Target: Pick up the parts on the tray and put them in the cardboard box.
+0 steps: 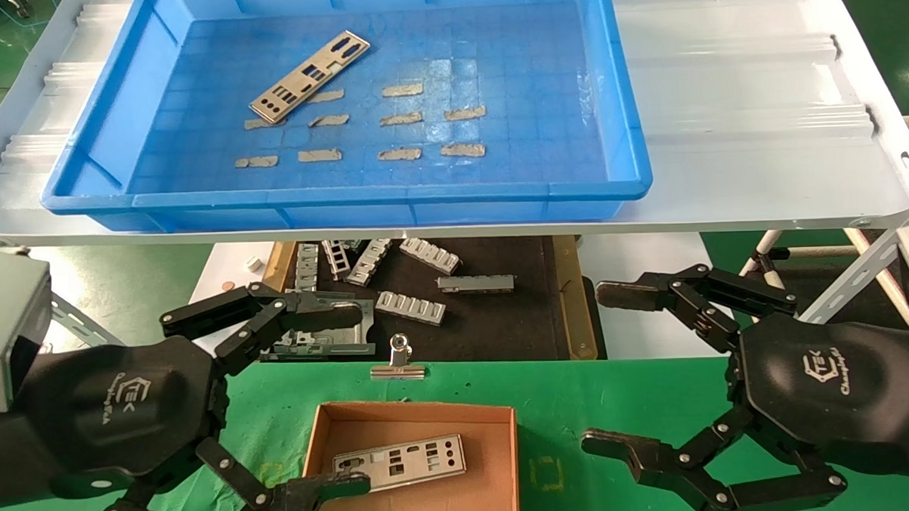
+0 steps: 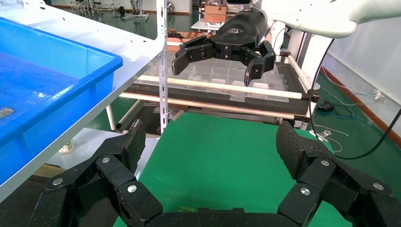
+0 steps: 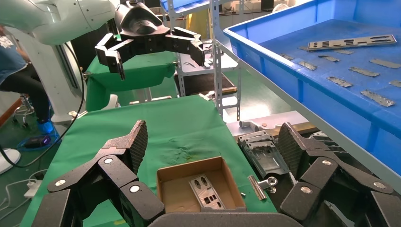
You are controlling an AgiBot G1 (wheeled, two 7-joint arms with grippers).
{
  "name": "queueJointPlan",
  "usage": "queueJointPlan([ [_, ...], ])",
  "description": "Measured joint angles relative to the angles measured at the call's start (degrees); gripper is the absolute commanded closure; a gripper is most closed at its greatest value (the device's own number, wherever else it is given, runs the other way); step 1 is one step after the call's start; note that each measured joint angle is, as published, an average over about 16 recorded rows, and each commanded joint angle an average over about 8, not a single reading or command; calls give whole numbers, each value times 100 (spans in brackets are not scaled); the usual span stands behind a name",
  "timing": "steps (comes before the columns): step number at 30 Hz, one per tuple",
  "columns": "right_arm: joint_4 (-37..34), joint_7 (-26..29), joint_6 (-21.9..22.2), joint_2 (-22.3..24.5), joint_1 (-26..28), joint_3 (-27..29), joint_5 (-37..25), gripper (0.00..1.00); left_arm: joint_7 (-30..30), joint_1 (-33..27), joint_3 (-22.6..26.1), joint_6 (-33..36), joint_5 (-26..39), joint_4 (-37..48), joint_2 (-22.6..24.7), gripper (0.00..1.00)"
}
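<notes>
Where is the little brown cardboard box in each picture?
Head view: the cardboard box sits at the bottom middle on the green mat, between the left gripper and right gripper, one part inside.
Left wrist view: not in it.
Right wrist view: low in the middle, between its own fingers.
Shared landmark: the blue tray.

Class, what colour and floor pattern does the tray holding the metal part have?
The tray is bright blue with a grid-patterned floor, clearest in the head view.
</notes>
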Motion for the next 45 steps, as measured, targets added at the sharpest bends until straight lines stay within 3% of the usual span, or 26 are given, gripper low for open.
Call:
queueJointPlan([
  [45, 0, 0, 0, 0, 0, 0, 0, 0, 0, 0, 0, 0, -1, 0, 0, 0],
])
